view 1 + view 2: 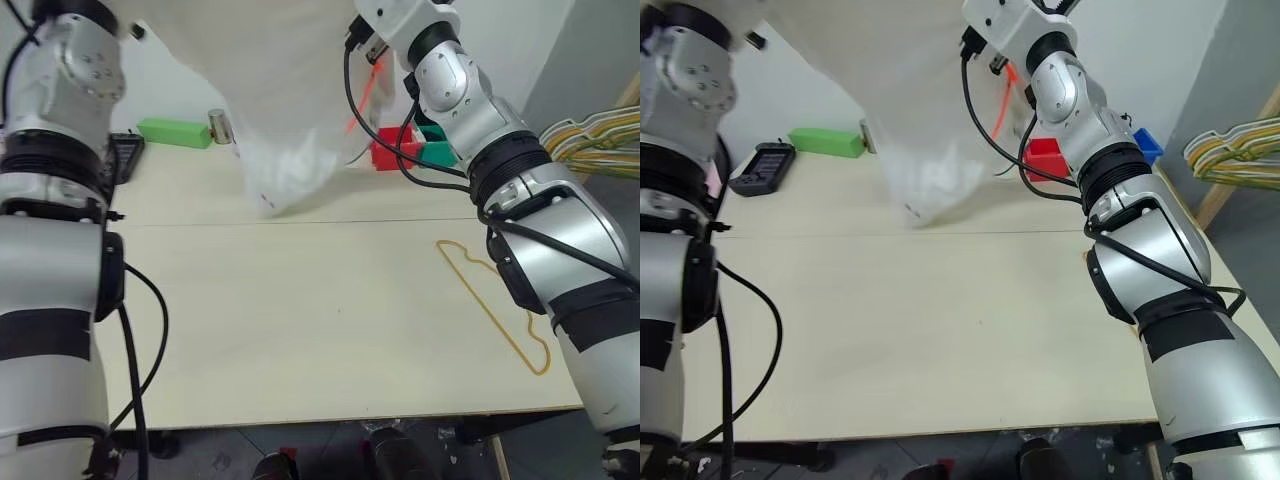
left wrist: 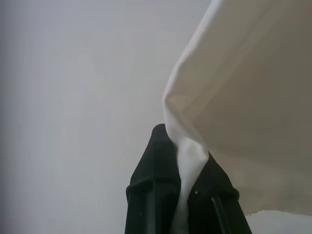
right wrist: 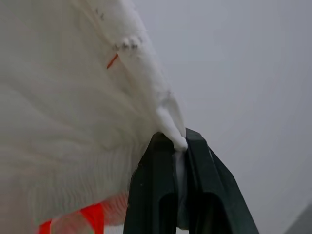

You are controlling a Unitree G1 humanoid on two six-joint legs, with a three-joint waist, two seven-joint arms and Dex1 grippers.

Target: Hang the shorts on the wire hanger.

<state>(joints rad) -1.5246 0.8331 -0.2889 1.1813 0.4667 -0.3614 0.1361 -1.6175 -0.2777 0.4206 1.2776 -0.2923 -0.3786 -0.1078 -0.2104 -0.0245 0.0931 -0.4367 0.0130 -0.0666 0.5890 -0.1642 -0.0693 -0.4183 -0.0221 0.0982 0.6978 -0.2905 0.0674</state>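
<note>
Holding the shorts aloft between my 2 raised arms, I see the wire hanger flat on the table at 4 o'clock below them, long axis near-to-far, nearer my right arm. Left gripper is clenched on fabric. Right gripper is clamped on the waistband.
</note>
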